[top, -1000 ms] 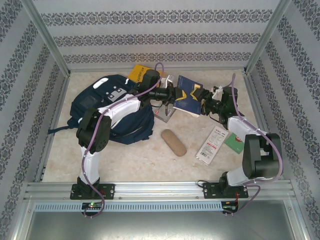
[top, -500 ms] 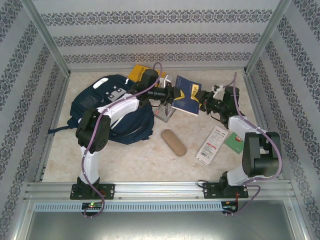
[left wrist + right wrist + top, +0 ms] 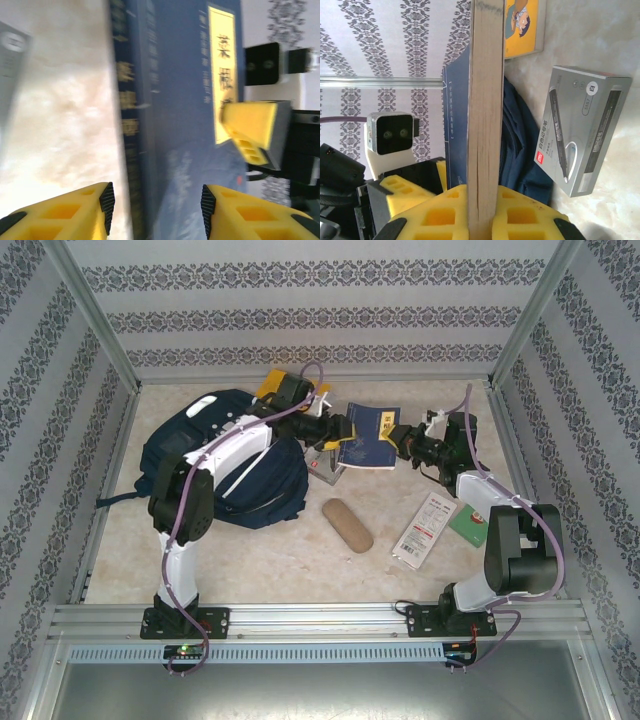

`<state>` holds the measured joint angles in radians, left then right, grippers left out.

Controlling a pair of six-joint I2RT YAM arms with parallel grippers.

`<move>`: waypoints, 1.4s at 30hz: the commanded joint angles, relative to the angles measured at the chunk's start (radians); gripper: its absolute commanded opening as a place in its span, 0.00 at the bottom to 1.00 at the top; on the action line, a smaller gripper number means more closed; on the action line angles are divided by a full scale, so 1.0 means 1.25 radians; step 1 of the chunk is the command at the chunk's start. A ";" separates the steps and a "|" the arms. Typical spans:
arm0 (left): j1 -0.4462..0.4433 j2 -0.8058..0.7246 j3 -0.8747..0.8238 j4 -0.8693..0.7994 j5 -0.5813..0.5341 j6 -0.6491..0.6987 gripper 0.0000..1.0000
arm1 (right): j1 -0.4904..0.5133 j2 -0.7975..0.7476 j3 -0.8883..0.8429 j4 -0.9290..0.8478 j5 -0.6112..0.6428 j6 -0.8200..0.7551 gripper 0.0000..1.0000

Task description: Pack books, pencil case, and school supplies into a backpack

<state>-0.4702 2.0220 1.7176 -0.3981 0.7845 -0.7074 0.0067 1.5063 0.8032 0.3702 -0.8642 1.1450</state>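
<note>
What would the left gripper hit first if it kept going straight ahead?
Probably the navy book clamped in the right gripper: its edge lies directly ahead of the left gripper, though depth is unclear.

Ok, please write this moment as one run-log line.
right gripper shut on thin navy blue book | left gripper open at its edge | tan oblong pencil case lying outside striped navy fabric backpack

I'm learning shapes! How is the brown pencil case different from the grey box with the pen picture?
The tan-brown oblong pencil case has rounded ends and a plain surface; the flat grey box with a red label has square corners and a pen picture. Both lie flat on the table.
</note>
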 commanded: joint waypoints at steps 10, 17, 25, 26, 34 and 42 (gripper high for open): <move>0.083 -0.105 -0.019 -0.413 -0.518 0.392 0.54 | 0.093 0.031 0.056 -0.028 0.045 -0.066 0.00; 0.082 -0.126 -0.105 -0.393 -0.600 0.447 0.54 | 0.118 0.062 0.067 -0.014 0.049 -0.056 0.00; 0.057 -0.086 -0.134 -0.374 -0.663 0.479 0.54 | 0.128 0.077 0.074 -0.009 0.049 -0.050 0.00; 0.053 -0.081 -0.134 -0.375 -0.668 0.483 0.54 | 0.129 0.078 0.075 -0.010 0.050 -0.051 0.00; 0.024 -0.055 -0.144 -0.364 -0.708 0.503 0.66 | 0.131 0.091 0.073 -0.006 0.051 -0.046 0.00; 0.006 -0.025 -0.146 -0.361 -0.767 0.504 0.21 | 0.139 0.105 0.079 -0.002 0.048 -0.041 0.00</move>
<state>-0.4538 1.9762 1.5467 -0.8425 -0.1066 -0.0860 0.1722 1.6283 0.8684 0.3214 -0.8001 1.0935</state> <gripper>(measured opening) 0.281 0.105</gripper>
